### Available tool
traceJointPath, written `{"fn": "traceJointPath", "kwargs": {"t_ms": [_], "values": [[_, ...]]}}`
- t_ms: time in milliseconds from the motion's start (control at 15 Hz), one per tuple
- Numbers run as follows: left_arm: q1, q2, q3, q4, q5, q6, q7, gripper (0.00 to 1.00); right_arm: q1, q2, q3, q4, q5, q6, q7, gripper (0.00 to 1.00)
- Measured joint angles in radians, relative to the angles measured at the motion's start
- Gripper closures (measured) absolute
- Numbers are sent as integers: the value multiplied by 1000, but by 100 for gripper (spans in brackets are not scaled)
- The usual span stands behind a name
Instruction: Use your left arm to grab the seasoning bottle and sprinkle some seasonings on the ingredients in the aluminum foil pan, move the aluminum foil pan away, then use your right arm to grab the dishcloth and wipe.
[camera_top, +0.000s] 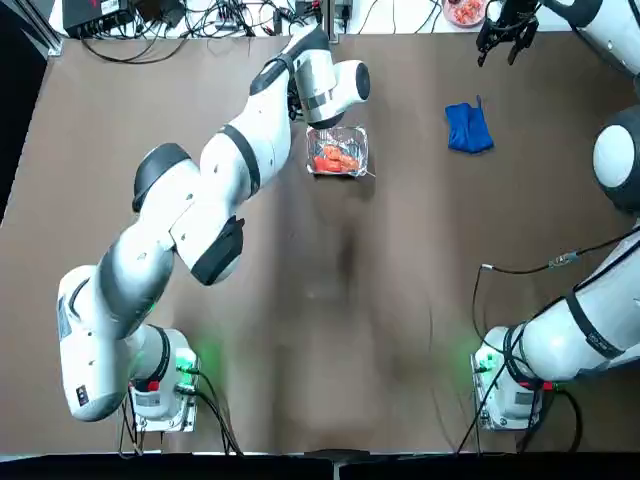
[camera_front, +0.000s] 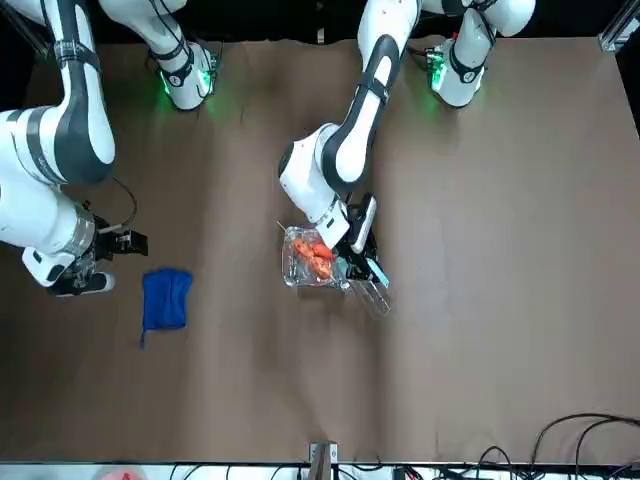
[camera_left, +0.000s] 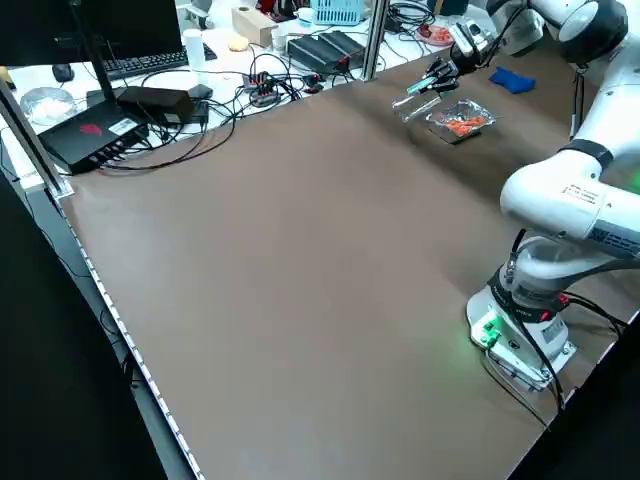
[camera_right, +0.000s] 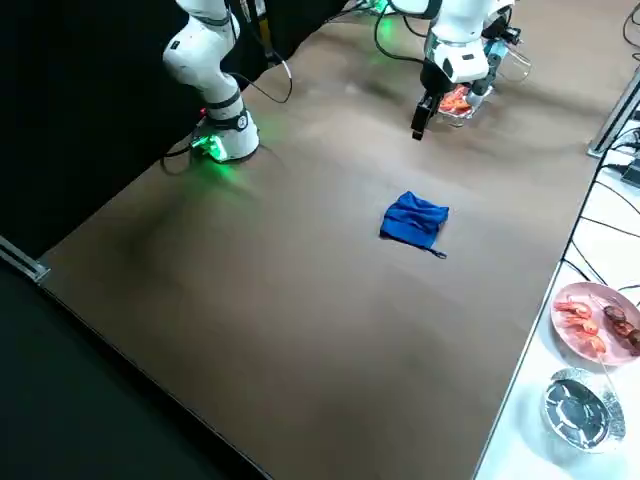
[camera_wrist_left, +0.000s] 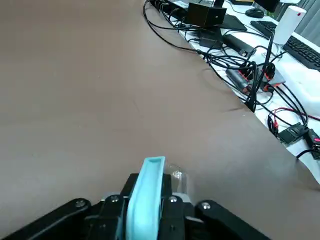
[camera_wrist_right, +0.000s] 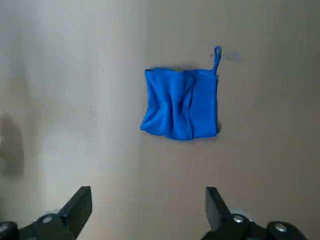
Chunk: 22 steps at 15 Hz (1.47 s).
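Seasoning bottle (camera_front: 374, 297) is with our left gripper (camera_wrist_left: 149, 182) — its fingers grasp it around the light blue cap (camera_wrist_left: 145, 200), and the clear body slants out past them. We have it low over the bench (camera_top: 400, 300), just beside the aluminum foil pan (camera_top: 322, 170), on the side toward the bench's left edge; we cannot tell whether bottle and pan touch. The pan sits between the middle of the bench and its far edge, with the orange-red ingredients (camera_top: 336, 158) heaped inside.

Our right gripper (camera_wrist_right: 149, 200) is in the air near the far edge, toward the far right corner — fingers released, spread wide, nothing between them. The blue dishcloth (camera_top: 468, 127) lies on the bench closer to us than that gripper, to the right of the pan, a little rumpled, its loop sticking out toward the far edge.

Past the far edge, on a white table (camera_right: 530, 430), we see a pink plate (camera_right: 570, 345) of shrimp (camera_right: 580, 325) and a silver foil bowl (camera_right: 583, 410). Black cables (camera_left: 240, 100) tangle beyond the far left part of the bench.
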Motion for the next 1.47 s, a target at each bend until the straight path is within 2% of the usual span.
{"fn": "traceJointPath", "kwargs": {"t_ms": [333, 733, 1067, 1400, 1467], "values": [[2, -5, 3, 21, -15, 0, 0, 78, 0, 0, 0, 0, 0, 1, 0, 0], [66, -110, 14, 32, -280, 0, 144, 78, 0, 0, -1, 0, 0, 2, 0, 0], [180, -218, 16, 23, -476, -5, 310, 78, -1, 0, -1, 0, 0, 2, 0, 0], [285, -312, 17, -58, -638, -7, 489, 78, -1, 0, -1, 0, 0, 2, 0, 0], [330, -358, 18, -98, -672, -8, 551, 78, -1, 0, -1, 0, 0, 2, 0, 0]]}}
